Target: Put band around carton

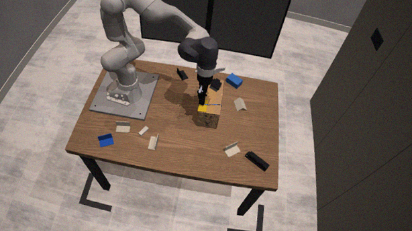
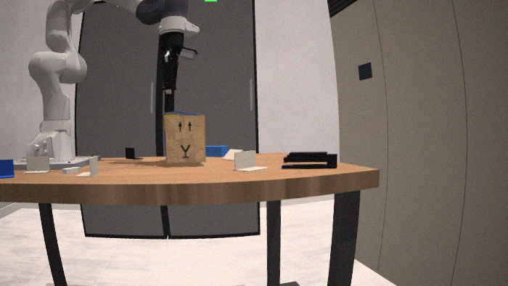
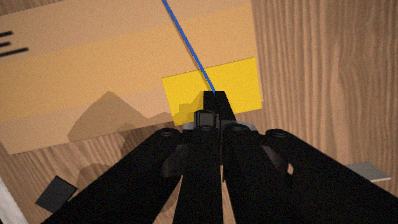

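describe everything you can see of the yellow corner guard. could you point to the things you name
The yellow corner guard (image 1: 202,109) (image 3: 242,82) looks thin, smooth and plain. One flap lies on the carton (image 1: 208,119) (image 2: 185,138) (image 3: 100,60), the other down its side facing the arm's base. The blue band (image 1: 215,104) (image 2: 185,112) (image 3: 185,40) crosses above it to the gripper (image 1: 201,104) (image 2: 169,109) (image 3: 213,106); whether they touch the guard is unclear.
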